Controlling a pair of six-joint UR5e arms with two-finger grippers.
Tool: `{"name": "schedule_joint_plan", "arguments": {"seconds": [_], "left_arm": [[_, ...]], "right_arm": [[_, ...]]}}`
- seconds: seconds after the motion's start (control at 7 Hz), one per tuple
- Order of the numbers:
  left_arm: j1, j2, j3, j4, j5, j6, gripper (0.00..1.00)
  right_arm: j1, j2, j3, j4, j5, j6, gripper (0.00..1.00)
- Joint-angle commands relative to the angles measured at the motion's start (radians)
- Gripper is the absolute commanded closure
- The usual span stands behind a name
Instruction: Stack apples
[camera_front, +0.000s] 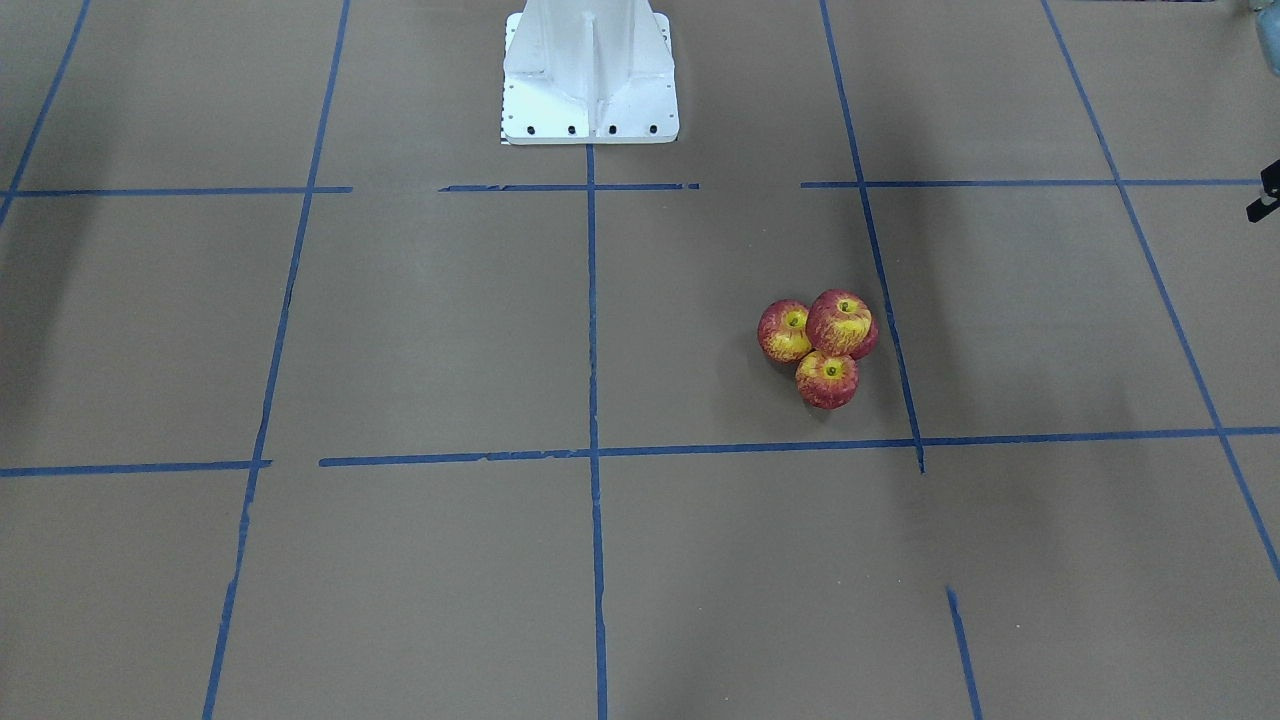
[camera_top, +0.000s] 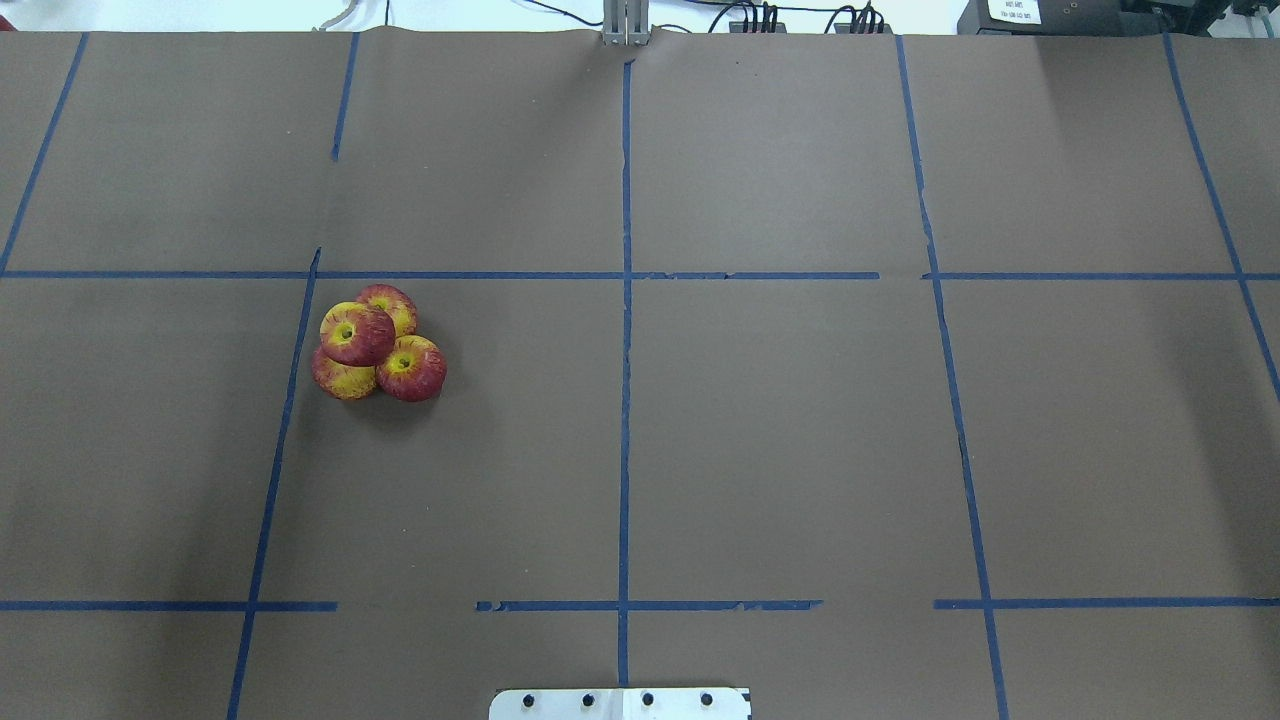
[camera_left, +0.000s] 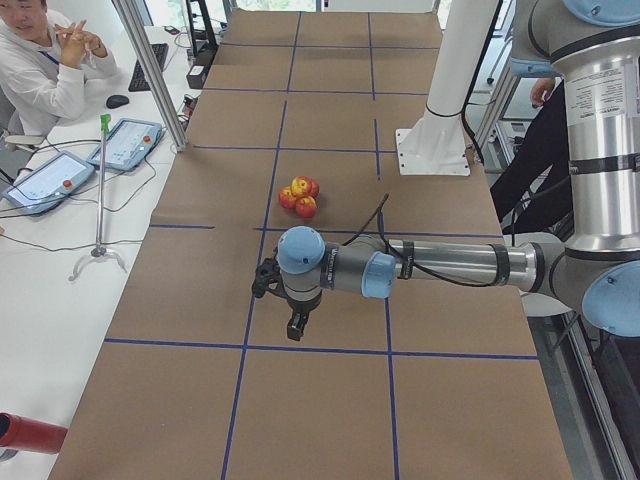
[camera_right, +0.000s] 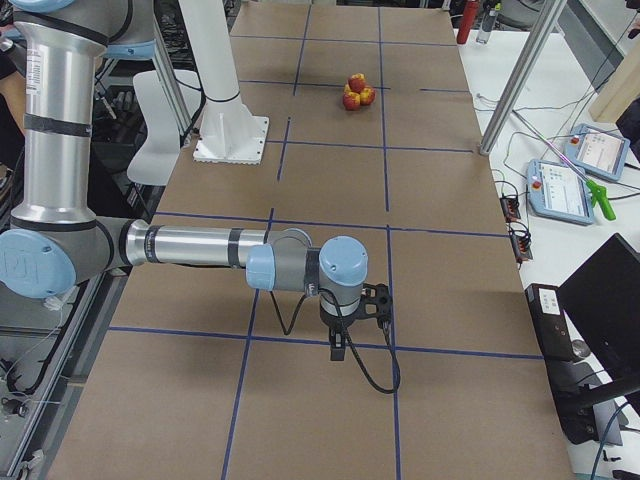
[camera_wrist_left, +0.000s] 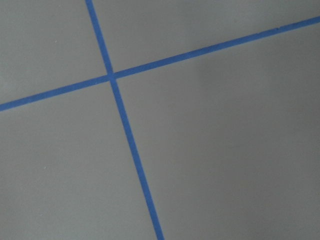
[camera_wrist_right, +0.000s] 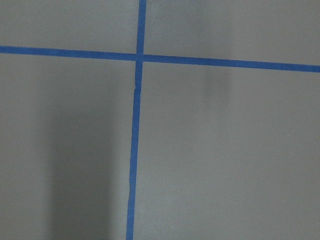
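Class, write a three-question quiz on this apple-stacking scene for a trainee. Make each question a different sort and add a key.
1. True or false: all the apples lie directly on the table, none resting on another.
2. Multiple choice: the apples lie on A) the robot's left half of the table, B) its right half, C) both halves equally.
3. Fill in: the overhead view shows ___ apples.

Key
1. False: the top apple sits on the other three.
2. A.
3. Four.
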Motion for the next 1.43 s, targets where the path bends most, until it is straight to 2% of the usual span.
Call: {"name": "schedule_joint_plan", "arguments": {"seconds": [0.0,0.29,0.43,0.57,1.0,1.29], "left_arm": [[-0.004,0.006,0.005,-0.005,0.007,-0.047,0.00],[-0.005,0.018,-0.001,-0.010,0.010,-0.036,0.00],[-0.017,0.014,-0.046,0.013,0.010,-0.019,0.00],[-0.028,-0.001,-0.061,0.116,0.010,-0.006,0.00],[-0.073,0.018,-0.094,0.133,0.013,0.041,0.00],[-0.070,0.026,-0.047,0.129,0.016,0.036,0.00]], "right_arm": [[0.000,0.000,0.000,0.000,0.000,-0.001,0.00],[0.000,0.000,0.000,0.000,0.000,-0.001,0.00],[0.000,0.000,0.000,0.000,0.000,0.000,0.00],[0.000,0.000,0.000,0.000,0.000,0.000,0.00],[0.000,0.000,0.000,0.000,0.000,0.000,0.00],[0.000,0.000,0.000,0.000,0.000,0.000,0.00]]}}
